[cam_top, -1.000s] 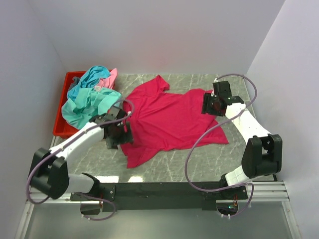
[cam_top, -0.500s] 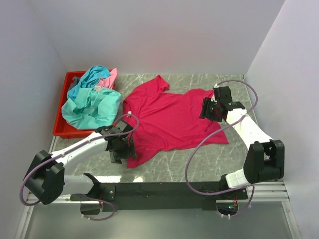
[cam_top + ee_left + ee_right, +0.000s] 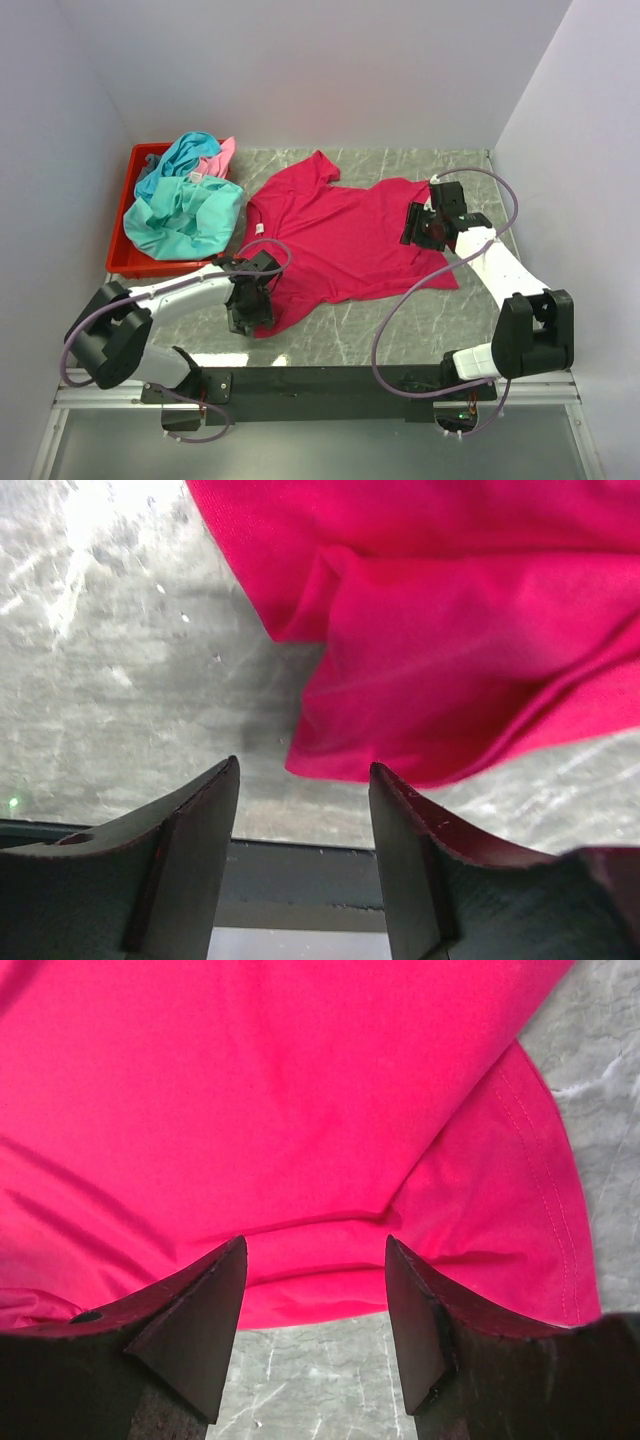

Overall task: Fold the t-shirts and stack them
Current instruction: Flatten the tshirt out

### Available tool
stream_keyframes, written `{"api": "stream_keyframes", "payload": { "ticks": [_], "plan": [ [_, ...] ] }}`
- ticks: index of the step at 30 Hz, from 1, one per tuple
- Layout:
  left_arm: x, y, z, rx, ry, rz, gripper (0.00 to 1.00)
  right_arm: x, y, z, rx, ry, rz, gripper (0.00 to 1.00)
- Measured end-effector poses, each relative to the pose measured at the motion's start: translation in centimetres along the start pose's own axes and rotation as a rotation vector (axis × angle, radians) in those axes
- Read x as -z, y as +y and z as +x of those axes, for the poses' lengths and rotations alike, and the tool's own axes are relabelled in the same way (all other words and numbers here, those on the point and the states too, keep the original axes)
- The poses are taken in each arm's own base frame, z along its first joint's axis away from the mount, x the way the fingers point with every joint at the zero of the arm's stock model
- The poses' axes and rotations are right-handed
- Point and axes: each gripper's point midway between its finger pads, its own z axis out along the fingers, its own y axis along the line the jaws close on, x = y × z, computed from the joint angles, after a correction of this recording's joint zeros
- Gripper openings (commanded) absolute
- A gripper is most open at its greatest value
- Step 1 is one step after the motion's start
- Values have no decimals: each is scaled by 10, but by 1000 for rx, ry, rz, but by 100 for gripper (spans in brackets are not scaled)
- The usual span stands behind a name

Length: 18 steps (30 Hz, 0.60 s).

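Top external view: red shirt spread out, both grippers open at its edges

The magenta-red t-shirt (image 3: 350, 240) lies mostly flat on the bench (image 3: 400, 325), rumpled along its near-left sleeve. The teal t-shirts (image 3: 185, 215) and the light pink t-shirt (image 3: 218, 158) are heaped in the red bin (image 3: 122, 262).

The left gripper (image 3: 300, 770) has its jaws apart over the rumpled sleeve. The right gripper (image 3: 315, 1245) is also spread, above the bottom hem and its stitched edge. Neither has cloth between its fingers.

The cloth looks thin, light and limp. It will likely sag and drag rather than hold a shape, and a pinch may catch one layer or two. Hem corners and seams, where the fabric is doubled, seem the firmest places to pinch.
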Motion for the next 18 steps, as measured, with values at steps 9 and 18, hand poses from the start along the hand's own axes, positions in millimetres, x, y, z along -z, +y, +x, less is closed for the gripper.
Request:
{"api": "stream_keyframes", "payload": {
  "ticks": [9,18],
  "plan": [
    [-12,0,1,-15,9,-34,28,2,0,1,0,-11,-7,64],
    [-11,-1,2,-22,6,-27,1,1,-4,6,0,-6,8,64]
  ]
}}
